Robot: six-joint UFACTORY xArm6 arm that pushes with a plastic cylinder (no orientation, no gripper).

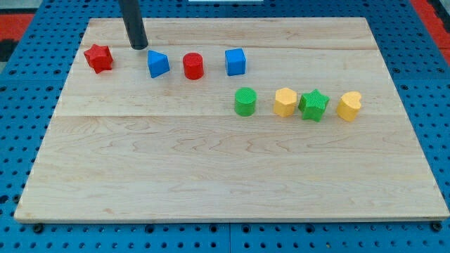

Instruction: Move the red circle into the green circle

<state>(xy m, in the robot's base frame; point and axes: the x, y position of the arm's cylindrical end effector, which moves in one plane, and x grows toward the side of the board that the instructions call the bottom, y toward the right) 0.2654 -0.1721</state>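
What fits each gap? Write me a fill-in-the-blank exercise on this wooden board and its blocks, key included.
1. My tip rests between the red star and the ____ triangular block.
2. The red circle sits between that block and the blue ____.
3. The green circle lies toward the view's ____ from the yellow hexagonal block.
4. The green star stands between two ____ blocks.

Missing words: blue; cube; left; yellow

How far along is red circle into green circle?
Done: nothing; the red circle sits apart from the green circle. In hand: my tip is up-left, beyond the blue triangle, touching no block. Left: get behind red, push it down-right into green.
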